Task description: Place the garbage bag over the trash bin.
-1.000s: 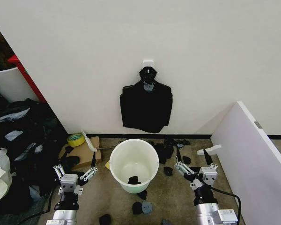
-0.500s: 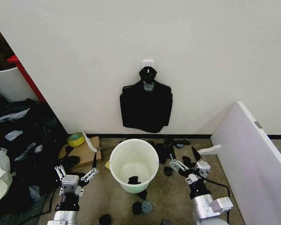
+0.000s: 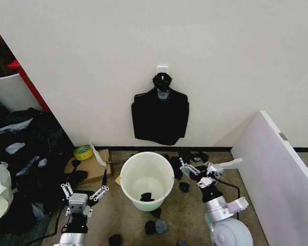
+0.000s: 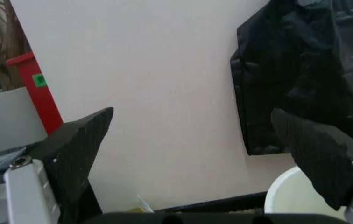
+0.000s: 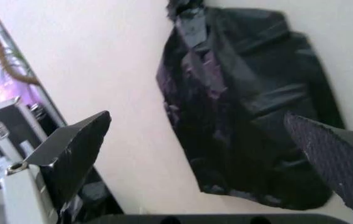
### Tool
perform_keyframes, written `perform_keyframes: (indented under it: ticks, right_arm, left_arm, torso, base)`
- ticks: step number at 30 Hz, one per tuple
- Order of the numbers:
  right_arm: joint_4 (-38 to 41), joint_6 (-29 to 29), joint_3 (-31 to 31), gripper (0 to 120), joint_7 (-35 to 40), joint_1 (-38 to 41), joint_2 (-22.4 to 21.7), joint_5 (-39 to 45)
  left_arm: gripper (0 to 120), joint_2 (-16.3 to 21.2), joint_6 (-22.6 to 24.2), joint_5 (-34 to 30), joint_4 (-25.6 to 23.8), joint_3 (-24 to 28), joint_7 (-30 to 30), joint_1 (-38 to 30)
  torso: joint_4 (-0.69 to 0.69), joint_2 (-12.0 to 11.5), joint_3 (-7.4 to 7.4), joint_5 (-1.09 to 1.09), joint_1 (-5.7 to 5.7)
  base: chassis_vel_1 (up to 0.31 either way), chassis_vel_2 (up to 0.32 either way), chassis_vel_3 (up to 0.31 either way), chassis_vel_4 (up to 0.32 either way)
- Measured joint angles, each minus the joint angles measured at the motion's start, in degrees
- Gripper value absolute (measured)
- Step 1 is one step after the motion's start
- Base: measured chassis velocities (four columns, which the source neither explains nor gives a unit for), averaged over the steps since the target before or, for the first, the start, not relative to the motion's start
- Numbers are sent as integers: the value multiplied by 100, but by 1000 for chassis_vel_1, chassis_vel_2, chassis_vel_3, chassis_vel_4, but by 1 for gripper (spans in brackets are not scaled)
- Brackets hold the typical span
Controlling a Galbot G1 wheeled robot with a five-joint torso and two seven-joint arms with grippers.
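You have the trash bin at lower centre of the head view, the left gripper lower left of it, the right gripper just right of its rim, and a bundle on the wall above.

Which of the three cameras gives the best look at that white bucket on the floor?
The head view: the trash bin shows whole there, open top and pale green base, standing between the left gripper and the right gripper. The left wrist view catches just a slice of its rim.
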Motion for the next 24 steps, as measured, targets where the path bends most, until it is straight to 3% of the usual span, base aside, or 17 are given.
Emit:
perform_keyframes:
  ticks: [24]
  right_arm:
    - [-894, -530, -898, 100, 151, 2283, -598, 181]
  left_arm:
    - [100, -551, -85, 226, 39, -180, 27, 13]
  torso:
    - [0, 0, 0, -1, 0]
  base:
    - [0, 0, 0, 0]
